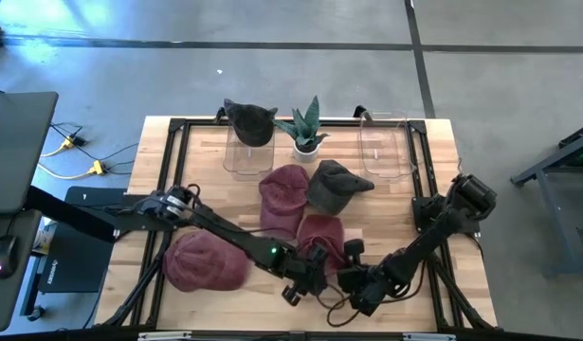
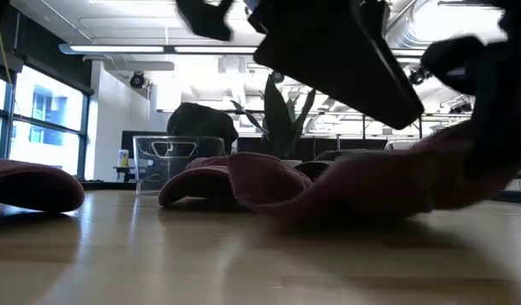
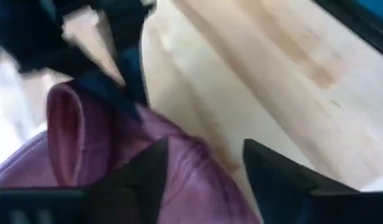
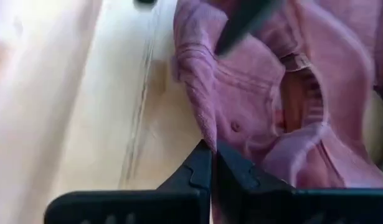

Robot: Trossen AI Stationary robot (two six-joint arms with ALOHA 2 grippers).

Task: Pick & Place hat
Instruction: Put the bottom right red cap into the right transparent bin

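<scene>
Maroon cloth cap lying crumpled at near-centre of wooden counter, between both end effectors. Soft, light, floppy by appearance; likely to fold and sag when lifted, unlikely to slip or break. Best purchase judged at a doubled hem, the stiffer brim, or the strap by the rear opening.

Right end effector closed to a narrow point, fingertips meeting at a fold of the cap's edge; whether fabric is actually pinched, cannot tell. Left end effector spread wide, fingers straddling the cap's fabric without gripping.

Also noted: second maroon cap near left; third mid-counter beside grey cap; dark hat on clear bin; potted plant; another clear bin.
</scene>
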